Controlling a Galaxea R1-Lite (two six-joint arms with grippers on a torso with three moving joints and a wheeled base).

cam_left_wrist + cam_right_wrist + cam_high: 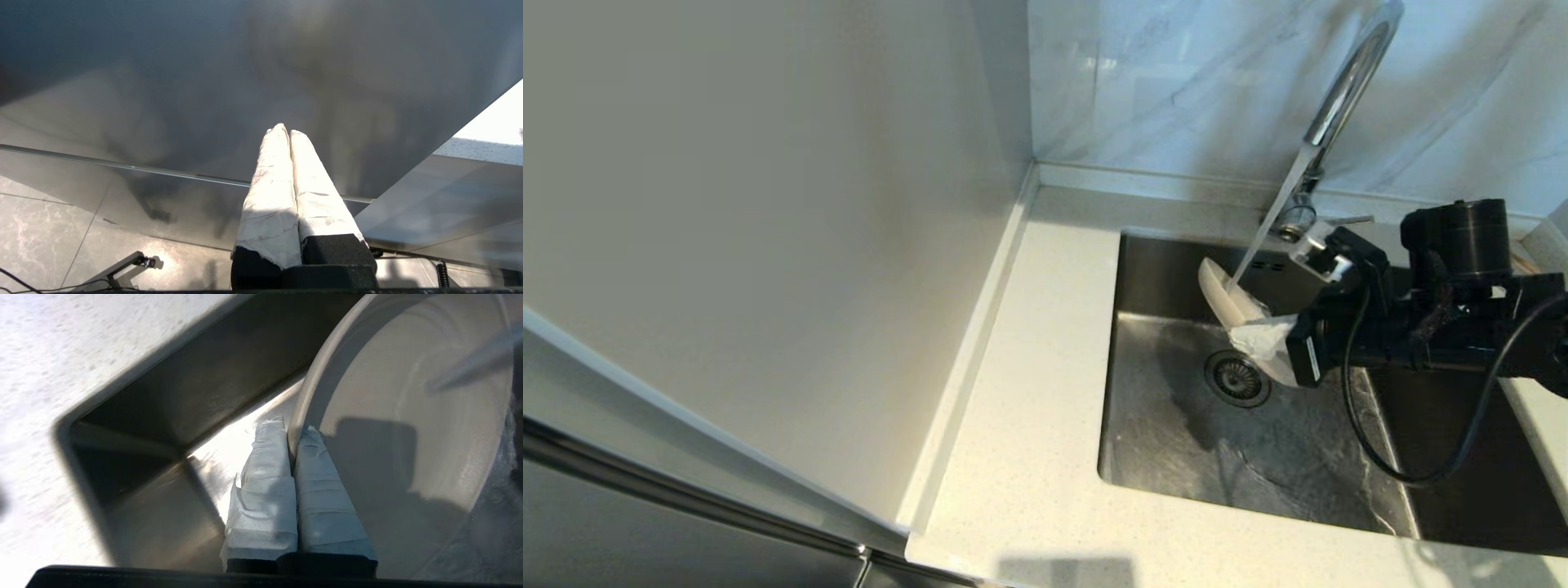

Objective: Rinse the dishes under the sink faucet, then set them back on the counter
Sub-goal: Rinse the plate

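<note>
Head view: right gripper pinched tight on the rim of the bowl, taped fingers on either side of the edge. Arm reaching in from the right, stretched level across the sink. Bowl tipped on its side, held up above the drain, right under the stream of water from the tap. Water hitting the inside of the bowl. Wet sink floor below, counter to the left. Left wrist view: left gripper closed with nothing in it, white fingers pressed together, hanging down by a dark cabinet front, away from the sink. Right wrist view: right fingers closed on the bowl rim, one outside and one inside, water running across the bowl's inside, sink corner behind.
</note>
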